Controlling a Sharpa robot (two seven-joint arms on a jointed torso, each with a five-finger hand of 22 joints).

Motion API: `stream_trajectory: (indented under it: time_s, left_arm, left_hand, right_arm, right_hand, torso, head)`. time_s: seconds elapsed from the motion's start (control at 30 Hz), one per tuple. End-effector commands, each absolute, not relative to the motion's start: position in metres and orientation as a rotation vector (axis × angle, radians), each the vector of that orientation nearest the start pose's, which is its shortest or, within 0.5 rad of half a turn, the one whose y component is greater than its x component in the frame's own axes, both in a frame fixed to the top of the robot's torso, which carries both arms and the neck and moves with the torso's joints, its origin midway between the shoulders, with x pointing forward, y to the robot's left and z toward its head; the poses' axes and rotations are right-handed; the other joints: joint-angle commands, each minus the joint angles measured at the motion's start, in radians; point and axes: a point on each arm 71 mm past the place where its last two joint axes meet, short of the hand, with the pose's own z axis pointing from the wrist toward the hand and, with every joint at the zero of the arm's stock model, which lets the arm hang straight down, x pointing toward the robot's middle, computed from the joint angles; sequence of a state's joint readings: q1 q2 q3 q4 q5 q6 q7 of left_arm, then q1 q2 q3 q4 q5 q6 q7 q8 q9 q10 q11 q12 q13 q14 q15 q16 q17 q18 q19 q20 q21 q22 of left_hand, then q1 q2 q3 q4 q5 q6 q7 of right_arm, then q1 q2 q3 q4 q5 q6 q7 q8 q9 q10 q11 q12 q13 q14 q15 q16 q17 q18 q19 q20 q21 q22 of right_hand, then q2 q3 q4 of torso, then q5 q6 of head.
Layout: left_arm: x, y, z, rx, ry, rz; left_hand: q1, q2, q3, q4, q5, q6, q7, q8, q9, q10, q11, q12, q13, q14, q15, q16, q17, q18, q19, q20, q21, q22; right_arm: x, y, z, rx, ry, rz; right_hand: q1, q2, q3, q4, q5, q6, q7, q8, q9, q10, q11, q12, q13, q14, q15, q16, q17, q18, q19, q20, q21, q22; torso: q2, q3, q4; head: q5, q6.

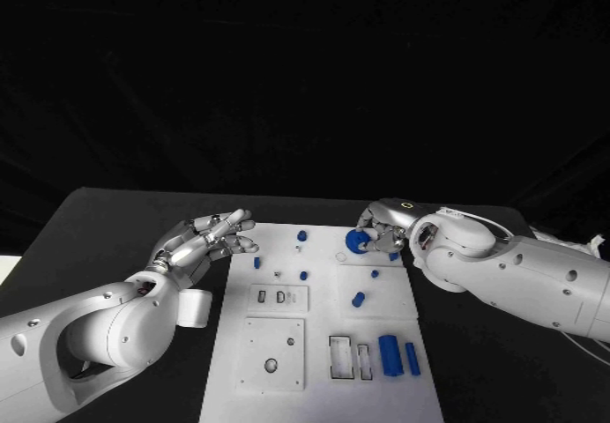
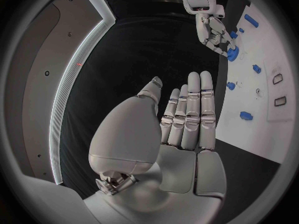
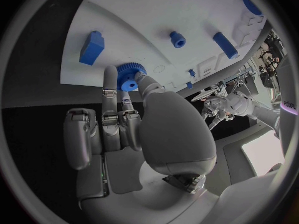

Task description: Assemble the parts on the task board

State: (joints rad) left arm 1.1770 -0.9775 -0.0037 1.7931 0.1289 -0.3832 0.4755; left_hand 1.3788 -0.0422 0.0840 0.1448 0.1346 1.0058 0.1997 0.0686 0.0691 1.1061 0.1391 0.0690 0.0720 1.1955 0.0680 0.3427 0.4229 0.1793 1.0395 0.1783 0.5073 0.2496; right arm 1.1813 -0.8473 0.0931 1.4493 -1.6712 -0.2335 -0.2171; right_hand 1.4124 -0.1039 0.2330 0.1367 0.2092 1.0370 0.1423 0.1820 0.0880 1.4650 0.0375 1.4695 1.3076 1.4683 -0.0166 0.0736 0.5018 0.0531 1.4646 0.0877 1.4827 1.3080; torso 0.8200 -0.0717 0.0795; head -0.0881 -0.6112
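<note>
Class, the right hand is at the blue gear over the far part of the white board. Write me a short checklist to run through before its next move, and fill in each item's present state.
1. Right hand has the blue gear between its fingers: ok.
2. Gear seated flat on the task board: cannot tell, the fingers hide its underside.
3. Left hand holds nothing, fingers straight: ok.
4. Left hand away from the gear, at the board's left edge: ok.
5. The blue block and small blue peg lie apart from the gear: ok.
</note>
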Motion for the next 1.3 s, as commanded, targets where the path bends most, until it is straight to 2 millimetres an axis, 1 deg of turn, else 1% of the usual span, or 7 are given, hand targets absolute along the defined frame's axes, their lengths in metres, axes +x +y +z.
stream_trajectory:
  time_s: [0.03,0.4,0.63,0.83,1.1,1.2,1.3]
  left_arm:
    - [0.439,0.2,-0.151,-1.217,1.318,-1.71]
    - [0.439,0.199,-0.151,-1.217,1.32,-1.713]
    - [0.439,0.198,-0.151,-1.216,1.321,-1.716]
    - [0.439,0.198,-0.151,-1.216,1.323,-1.718]
    - [0.439,0.196,-0.151,-1.215,1.324,-1.722]
    - [0.439,0.196,-0.151,-1.215,1.324,-1.721]
    - [0.439,0.196,-0.151,-1.215,1.324,-1.722]
  left_hand:
    - [0.005,0.009,-0.001,-0.007,-0.003,-0.004,-0.001,-0.004,-0.001,-0.008,0.001,-0.003,-0.001,-0.005,0.004,-0.005,0.001,0.001,-0.007,-0.003,0.004,0.001]
    - [0.005,0.009,-0.001,-0.007,-0.003,-0.004,-0.001,-0.003,-0.001,-0.008,0.001,-0.003,-0.001,-0.005,0.004,-0.006,0.001,0.001,-0.007,-0.003,0.004,0.001]
    - [0.005,0.009,-0.001,-0.007,-0.003,-0.004,-0.001,-0.003,-0.001,-0.008,0.001,-0.003,-0.001,-0.005,0.004,-0.006,0.001,0.001,-0.007,-0.003,0.004,0.001]
    - [0.006,0.01,0.0,-0.008,-0.003,-0.004,-0.001,-0.003,-0.001,-0.008,0.001,-0.003,-0.001,-0.005,0.004,-0.006,0.001,0.001,-0.007,-0.003,0.004,0.001]
    - [0.006,0.01,0.0,-0.008,-0.003,-0.004,-0.001,-0.003,-0.001,-0.008,0.001,-0.003,-0.001,-0.005,0.004,-0.006,0.001,0.001,-0.007,-0.003,0.004,0.001]
    - [0.006,0.01,0.0,-0.008,-0.003,-0.004,-0.001,-0.003,-0.001,-0.008,0.001,-0.003,-0.001,-0.005,0.004,-0.006,0.001,0.001,-0.007,-0.003,0.004,0.001]
    - [0.006,0.01,0.0,-0.008,-0.003,-0.004,-0.001,-0.003,-0.001,-0.008,0.001,-0.003,-0.001,-0.005,0.004,-0.006,0.001,0.001,-0.007,-0.003,0.004,0.001]
  right_arm:
    - [0.508,-0.223,-0.154,-0.257,1.528,0.392]
    - [0.49,-0.191,-0.139,-0.276,1.438,0.426]
    - [0.483,-0.167,-0.136,-0.308,1.423,0.458]
    - [0.484,-0.151,-0.137,-0.325,1.426,0.475]
    - [0.491,-0.137,-0.145,-0.328,1.438,0.487]
    - [0.491,-0.133,-0.146,-0.33,1.441,0.493]
    - [0.492,-0.129,-0.147,-0.334,1.442,0.501]
  right_hand:
    - [0.005,0.002,0.01,0.0,0.004,0.068,-0.038,0.023,0.02,0.06,-0.01,0.007,0.189,0.018,-0.008,-0.006,0.001,-0.013,0.023,-0.008,0.006,0.066]
    - [-0.018,-0.001,0.041,-0.002,0.024,0.075,-0.04,0.014,0.021,0.06,-0.012,0.003,0.189,0.019,-0.009,-0.005,0.002,-0.016,0.031,-0.01,0.015,0.085]
    - [-0.024,-0.004,0.047,-0.002,0.025,0.074,-0.039,0.01,0.021,0.06,-0.011,0.003,0.189,0.019,-0.009,-0.005,0.002,-0.018,0.034,-0.009,0.018,0.092]
    - [-0.028,-0.004,0.05,-0.002,0.022,0.074,-0.038,0.008,0.021,0.06,-0.01,0.003,0.19,0.02,-0.009,-0.005,0.002,-0.019,0.036,-0.009,0.02,0.096]
    - [-0.035,-0.004,0.055,-0.002,0.02,0.072,-0.037,0.005,0.021,0.058,-0.01,-0.002,0.186,0.02,-0.008,-0.005,0.003,-0.019,0.036,-0.009,0.02,0.098]
    - [-0.036,-0.005,0.056,-0.002,0.019,0.072,-0.037,0.004,0.021,0.058,-0.009,-0.003,0.186,0.02,-0.008,-0.005,0.003,-0.019,0.037,-0.009,0.021,0.099]
    - [-0.037,-0.005,0.057,-0.002,0.019,0.071,-0.036,0.003,0.021,0.058,-0.009,-0.003,0.186,0.02,-0.008,-0.005,0.003,-0.019,0.037,-0.009,0.021,0.098]
  torso:
    - [-0.001,0.0002,0.0007]
    - [0.0,-0.0006,0.0009]
    - [0.0,-0.0012,0.0017]
    - [0.0,-0.0014,0.0016]
    - [0.001,-0.0009,0.0057]
    - [0.001,-0.0015,0.0042]
    - [0.0,-0.0014,0.0021]
  head:
    - [0.001,0.003]
    - [0.004,0.008]
    - [0.01,0.006]
    - [0.014,0.006]
    - [0.017,0.003]
    - [0.02,0.001]
    - [0.021,0.004]
